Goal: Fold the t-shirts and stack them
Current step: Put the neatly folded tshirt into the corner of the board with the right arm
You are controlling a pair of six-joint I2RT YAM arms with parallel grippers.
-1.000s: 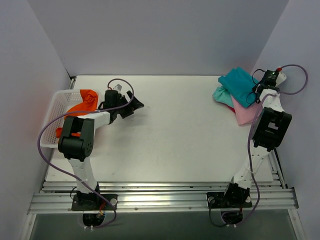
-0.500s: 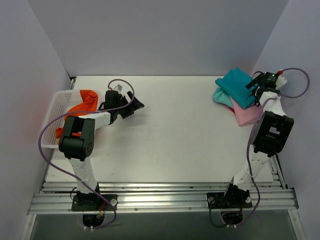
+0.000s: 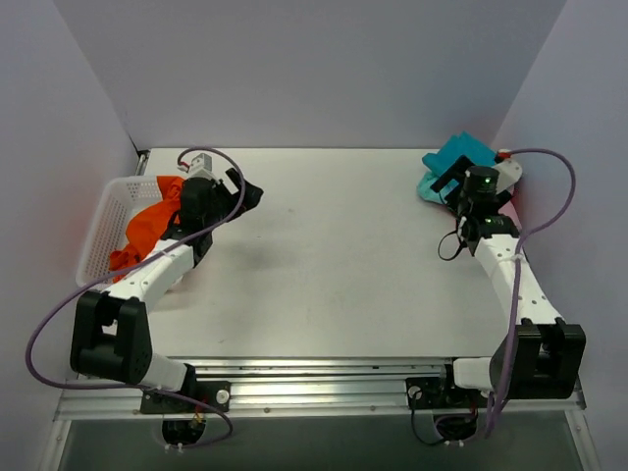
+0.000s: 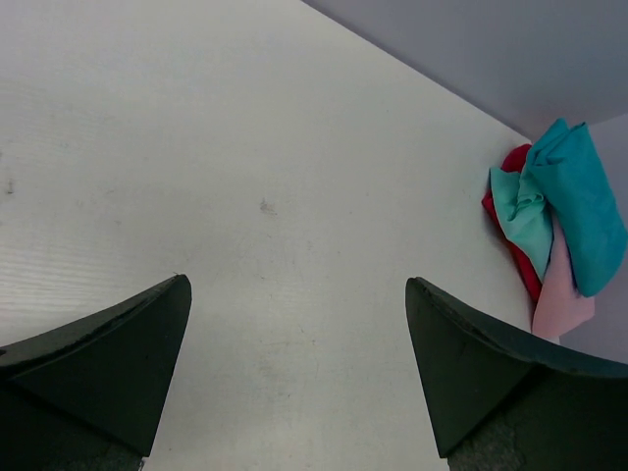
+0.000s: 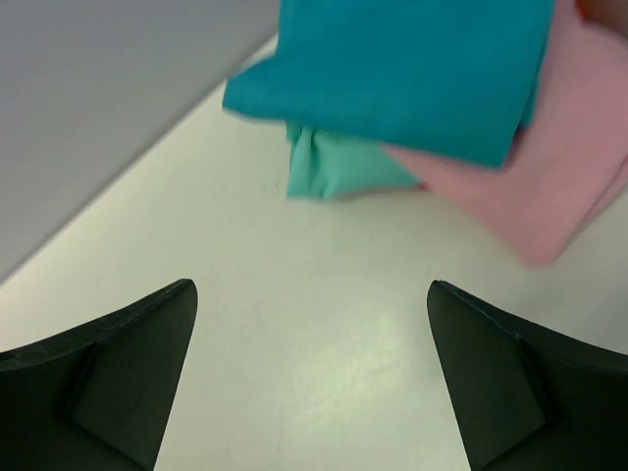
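Observation:
The t-shirts lie in two places. A folded pile at the table's back right corner has a teal one (image 3: 461, 152) (image 5: 412, 69) on top, with a mint-green one (image 5: 339, 167) (image 4: 525, 216) and a pink one (image 5: 549, 186) (image 4: 559, 304) under it. An orange one (image 3: 147, 221) hangs crumpled out of the white basket (image 3: 95, 240) at the left. My right gripper (image 3: 446, 179) (image 5: 311, 285) stands open over bare table just in front of the pile, holding nothing. My left gripper (image 3: 247, 193) (image 4: 296, 283) is open and empty over bare table beside the basket.
A strip of red cloth (image 4: 520, 265) shows at the pile's edge. Grey walls close in the table at the back and on both sides. The right arm's cable (image 3: 549, 186) loops over the right edge near the pile.
My right gripper has opened, let go of the pile and drawn back left from it. The left arm has changed pose, its gripper shifting slightly back towards the basket.

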